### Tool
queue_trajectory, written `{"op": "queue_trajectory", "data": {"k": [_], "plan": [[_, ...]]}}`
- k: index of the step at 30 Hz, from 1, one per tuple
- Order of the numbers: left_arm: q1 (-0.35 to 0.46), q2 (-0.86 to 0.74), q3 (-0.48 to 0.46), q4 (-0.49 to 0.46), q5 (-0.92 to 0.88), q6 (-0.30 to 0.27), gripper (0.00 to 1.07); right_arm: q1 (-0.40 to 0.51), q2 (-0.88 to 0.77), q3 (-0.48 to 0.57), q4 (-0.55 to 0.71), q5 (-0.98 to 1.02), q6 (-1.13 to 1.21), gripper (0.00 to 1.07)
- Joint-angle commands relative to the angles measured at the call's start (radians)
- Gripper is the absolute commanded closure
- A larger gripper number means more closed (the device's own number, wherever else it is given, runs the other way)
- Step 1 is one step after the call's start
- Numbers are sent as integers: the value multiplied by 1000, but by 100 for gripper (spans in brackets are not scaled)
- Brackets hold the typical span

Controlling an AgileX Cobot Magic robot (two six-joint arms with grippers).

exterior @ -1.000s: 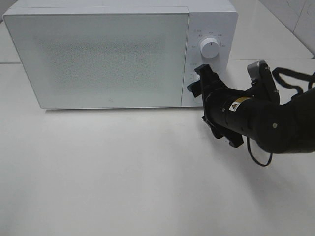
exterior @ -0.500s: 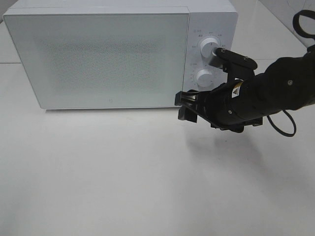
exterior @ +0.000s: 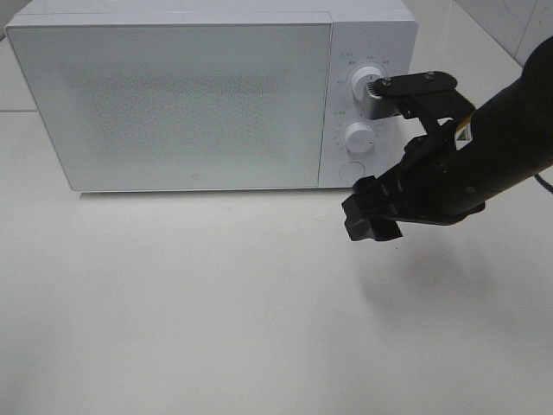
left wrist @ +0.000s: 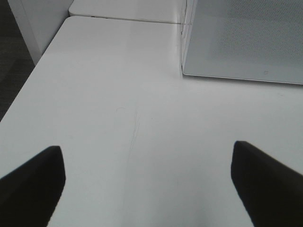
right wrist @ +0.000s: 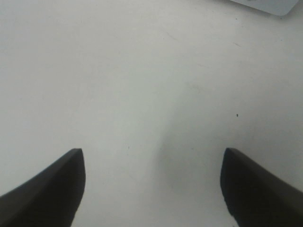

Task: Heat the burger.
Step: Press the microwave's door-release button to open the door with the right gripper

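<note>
The burger is not in view in any frame. The white microwave (exterior: 173, 104) stands at the back of the table with its door shut; its front also shows in the left wrist view (left wrist: 246, 38). My right gripper (exterior: 371, 220) hangs over the table in front of the control panel, pointing down and left. In the right wrist view the right gripper (right wrist: 152, 151) is open and empty above bare table. My left gripper (left wrist: 146, 149) is open and empty, high over the table to the left of the microwave, and is outside the exterior view.
The microwave panel has an upper knob (exterior: 365, 82), a lower knob (exterior: 358, 137) and a round button (exterior: 348, 171). The right arm's wrist housing (exterior: 415, 91) sits close to the upper knob. The table's left edge (left wrist: 28, 80) shows in the left wrist view.
My right gripper left the lower knob, swung left past the door's lower right corner, then moved right and down over the table. The microwave door stays shut.
</note>
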Motion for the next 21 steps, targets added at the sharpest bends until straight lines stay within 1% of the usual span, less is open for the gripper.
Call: {"op": "queue_trajectory", "data": {"k": [1,2,4,5,7,9,10,11,13,15,16,17,19,21], "plan": [[-4,-20,4,-3,-2,0,20,-1,-95,-7,-7,117,-44,31],[-4,-20,4,-3,-2,0,20,-1,-95,-7,-7,117,-44,31],[-4,-20,4,-3,-2,0,20,-1,-165,-7,-7,177,-44,31],[-4,-20,4,-3,-2,0,20,-1,-165,-7,-7,177,-44,31],[-4,-20,4,-3,-2,0,20,-1,-235,-7,-7,236,-44,31],[-4,-20,4,-3,-2,0,20,-1,-260,-7,-7,257,-44,31],[-4,-20,4,-3,-2,0,20,-1,-305,-7,-6,299,-44,31],[-4,-20,4,-3,-2,0,20,-1,-305,-7,-6,299,-44,31],[-4,-20,4,-3,-2,0,20,-1,-369,-6,-6,353,-44,31],[-4,-20,4,-3,-2,0,20,-1,-391,-6,-6,370,-44,31],[-4,-20,4,-3,-2,0,20,-1,-437,-6,-6,407,-44,31],[-4,-20,4,-3,-2,0,20,-1,-437,-6,-6,407,-44,31],[-4,-20,4,-3,-2,0,20,-1,-502,-6,-7,446,-45,31],[-4,-20,4,-3,-2,0,20,-2,-528,-6,-10,458,-45,31]]}}
